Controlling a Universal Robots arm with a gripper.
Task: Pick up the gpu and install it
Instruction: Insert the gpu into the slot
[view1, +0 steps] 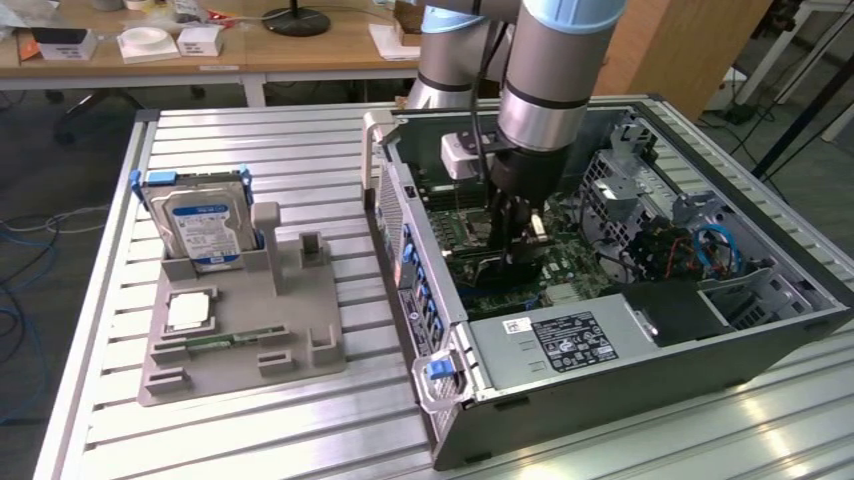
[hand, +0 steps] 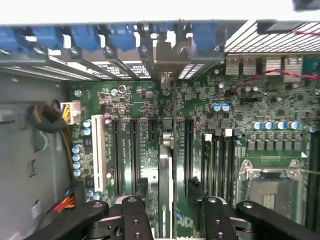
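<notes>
Bright even light, white glare on the slatted table (view1: 747, 430)

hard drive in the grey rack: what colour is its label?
Blue and white label on the silver hard drive. It shows best in the exterior view.

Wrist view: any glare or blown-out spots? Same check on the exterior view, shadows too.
Wrist view: the strip beyond the case rear wall is washed out to white; the motherboard is evenly lit, with no hard shadows. Exterior view: overhead light glares off the table slats at the exterior view's right, and the inside of the case under the arm sits in shade.
</notes>
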